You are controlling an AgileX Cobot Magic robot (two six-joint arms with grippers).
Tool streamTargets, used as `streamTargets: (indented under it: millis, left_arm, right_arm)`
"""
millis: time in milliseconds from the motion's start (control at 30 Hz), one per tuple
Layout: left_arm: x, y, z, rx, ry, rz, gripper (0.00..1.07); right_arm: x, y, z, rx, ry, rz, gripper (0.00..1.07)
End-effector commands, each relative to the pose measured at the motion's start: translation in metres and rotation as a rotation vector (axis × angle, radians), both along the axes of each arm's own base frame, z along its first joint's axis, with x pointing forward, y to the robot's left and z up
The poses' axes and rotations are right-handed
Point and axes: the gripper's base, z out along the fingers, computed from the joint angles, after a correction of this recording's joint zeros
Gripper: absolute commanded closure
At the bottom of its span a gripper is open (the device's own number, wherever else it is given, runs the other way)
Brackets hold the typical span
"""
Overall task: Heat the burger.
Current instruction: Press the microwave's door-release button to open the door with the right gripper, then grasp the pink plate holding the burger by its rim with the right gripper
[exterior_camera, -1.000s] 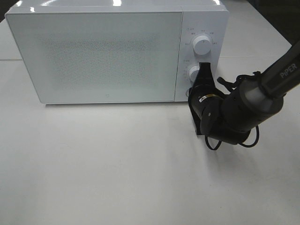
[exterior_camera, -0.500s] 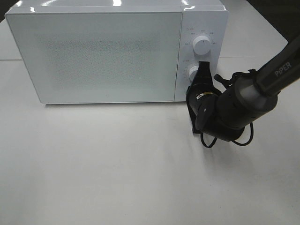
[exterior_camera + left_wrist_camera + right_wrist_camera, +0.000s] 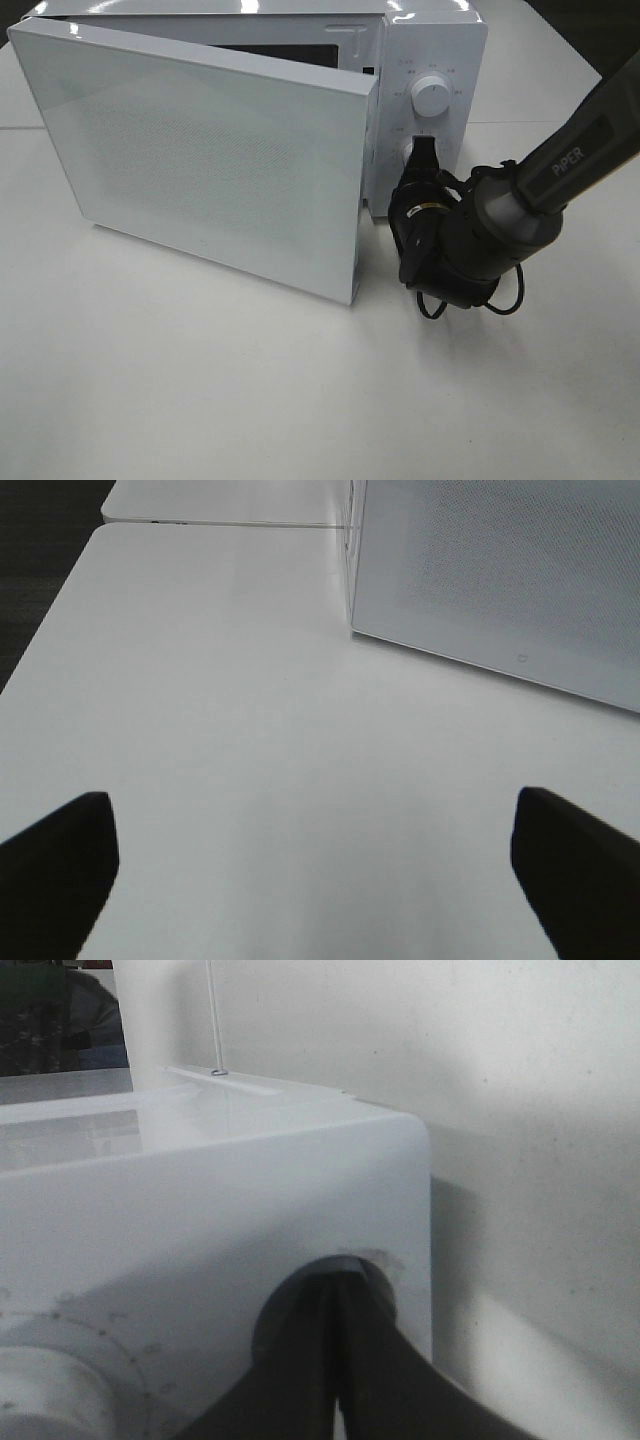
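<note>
The high exterior camera looks steeply down from the front on the flat white tabletop (image 3: 200,400) and the white box-shaped microwave oven (image 3: 440,50), from far enough to take in nearly the whole oven. The left wrist camera rides low above that tabletop, facing across it to the oven's speckled white door (image 3: 500,570), which the high view also shows. The right wrist camera sits almost against the oven's white control panel (image 3: 200,1250), looking along the right gripper (image 3: 337,1295). The high view sees this panel too.

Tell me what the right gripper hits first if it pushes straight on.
The right gripper, fingers shut, points into the round button low on the microwave's control panel and seems to touch it, so that button comes first.
</note>
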Motion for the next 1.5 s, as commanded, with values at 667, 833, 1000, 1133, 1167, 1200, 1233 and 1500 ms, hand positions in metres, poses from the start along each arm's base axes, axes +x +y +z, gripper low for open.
streamTargets:
  millis: [667,833,1000,1133,1167,1200,1233,1500]
  left_arm:
    - [-0.002,-0.001,0.000,-0.005,-0.021,-0.003,0.06]
    - [-0.002,-0.001,0.000,-0.005,-0.021,-0.003,0.06]
    - [-0.002,-0.001,0.000,-0.005,-0.021,-0.003,0.06]
    - [-0.002,-0.001,0.000,-0.005,-0.021,-0.003,0.06]
    - [-0.002,-0.001,0.000,-0.005,-0.021,-0.003,0.06]
    - [-0.002,-0.001,0.000,-0.005,-0.021,-0.003,0.06]
    - [-0.002,-0.001,0.000,-0.005,-0.021,-0.003,0.06]
    - [-0.002,-0.001,0.000,-0.005,-0.021,-0.003,0.06]
  right_arm:
    - [0.013,0.000,0.038,-0.026,-0.115,0.092,1.07]
    - [0.002,-0.002,0.037,-0.059,-0.037,0.150,1.07]
    - [-0.010,-0.004,0.037,-0.071,0.049,0.198,1.07]
    - [-0.017,-0.005,0.039,-0.097,0.092,0.234,1.07]
    - [-0.021,-0.007,0.041,-0.119,0.113,0.260,1.07]
    - [-0.021,-0.007,0.041,-0.119,0.113,0.260,1.07]
    - [-0.024,-0.007,0.042,-0.131,0.130,0.277,1.07]
    - [-0.049,-0.012,0.057,-0.277,0.227,0.461,1.07]
